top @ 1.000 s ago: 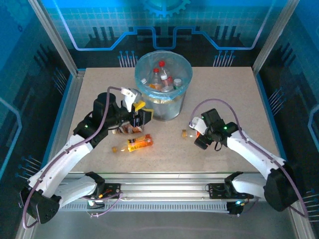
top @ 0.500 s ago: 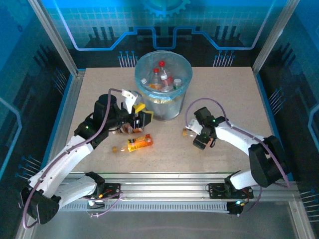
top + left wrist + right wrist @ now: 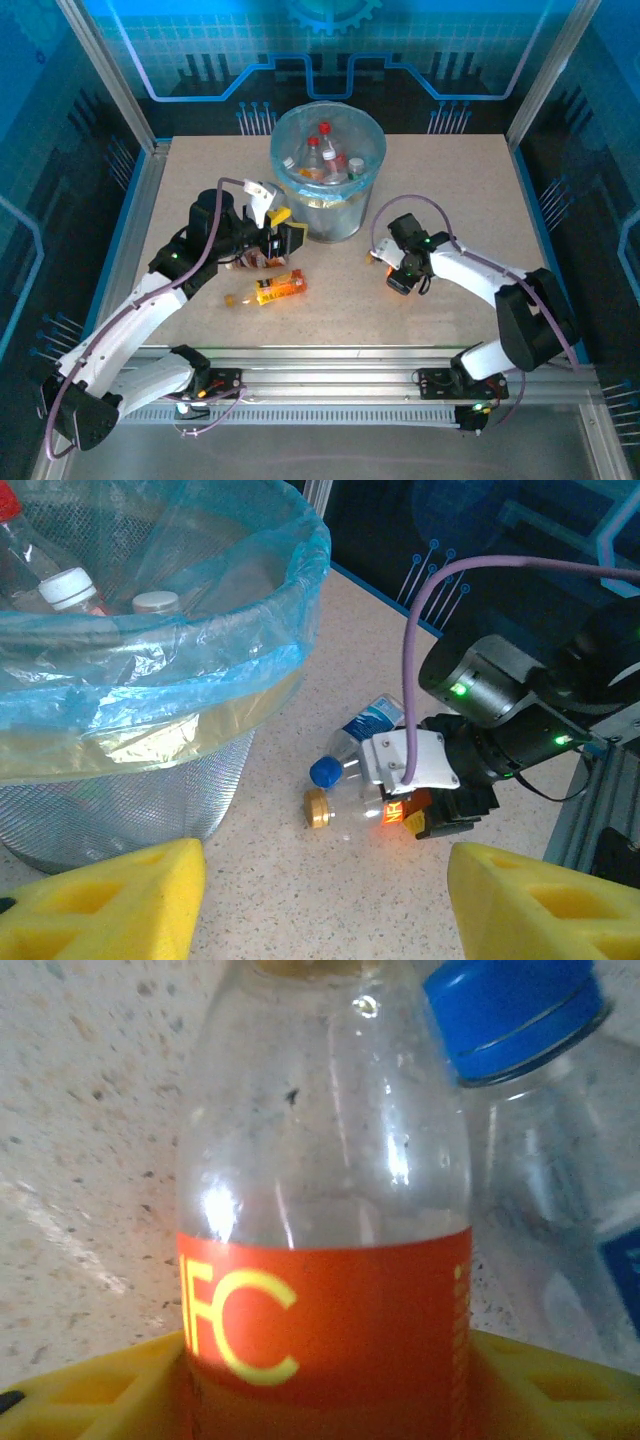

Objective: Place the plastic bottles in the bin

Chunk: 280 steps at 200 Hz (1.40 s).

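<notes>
Judging by the top view, the job is more than half done. Several capped bottles (image 3: 318, 152) stand or lean inside the bin (image 3: 340, 222) at the upper centre, while four are left on the speckled beige table (image 3: 460, 180). One with an orange label (image 3: 272, 289) lies flat at the lower left of centre. A crumpled brownish one (image 3: 252, 261) sits just beside the left gripper (image 3: 285, 228). Two more lie side by side under the right gripper (image 3: 393, 272), right of centre. The left gripper's yellow foam pads (image 3: 110, 900) are wide apart with nothing between them. On the right wrist, the clear smooth bottle with the glossy orange wrap (image 3: 325, 1310) lies between the yellow fingers. I cannot tell whether they press on it or merely flank it. Touching it at the right of the frame is a blue-capped bottle (image 3: 540, 1210), thin-walled and transparent. The bin is round and silver-grey, with a fine mesh-like lower wall and a crinkled translucent blue bag folded over its rim. The bottles are light, smooth and curved, and probably inclined to roll or slip.
</notes>
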### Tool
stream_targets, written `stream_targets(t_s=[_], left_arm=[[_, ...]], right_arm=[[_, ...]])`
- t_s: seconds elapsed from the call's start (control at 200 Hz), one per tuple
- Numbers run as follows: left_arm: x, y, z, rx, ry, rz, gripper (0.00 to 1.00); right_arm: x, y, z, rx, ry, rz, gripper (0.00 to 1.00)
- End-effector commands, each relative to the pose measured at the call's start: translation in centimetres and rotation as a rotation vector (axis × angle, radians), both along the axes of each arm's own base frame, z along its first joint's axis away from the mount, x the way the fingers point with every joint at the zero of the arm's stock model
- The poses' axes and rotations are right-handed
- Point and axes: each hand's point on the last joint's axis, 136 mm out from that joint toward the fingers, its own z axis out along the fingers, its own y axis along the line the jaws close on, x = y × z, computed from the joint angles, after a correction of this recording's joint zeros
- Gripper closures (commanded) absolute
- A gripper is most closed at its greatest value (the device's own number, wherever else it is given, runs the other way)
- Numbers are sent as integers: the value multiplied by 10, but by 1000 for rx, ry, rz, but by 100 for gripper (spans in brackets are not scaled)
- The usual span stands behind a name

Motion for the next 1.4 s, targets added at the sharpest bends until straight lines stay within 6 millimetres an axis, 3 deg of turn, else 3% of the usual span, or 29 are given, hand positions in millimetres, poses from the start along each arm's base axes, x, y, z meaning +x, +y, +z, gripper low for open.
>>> stream_targets(t_s=[0.0,0.325,0.575,0.8,1.045,1.396], left_arm=[[-2,0,18,-2,-59,-5,34],[-3,0,41,-59,-65,13,34],[-7,-13,54,-137,-2,-48,33],[-18,-40,66,-256,75,-168,33],[-34,-73,62,-269,142,-284,29],[-39,-75,48,-245,205,-298,30]], right_arm=[[-9,14,19,88,-6,0,38],[-45,46,70,289,-84,61,43],[-73,86,142,621,-188,206,45],[-76,113,197,854,-284,267,48],[-75,136,228,942,-319,328,49],[-73,140,239,969,-346,327,49]])
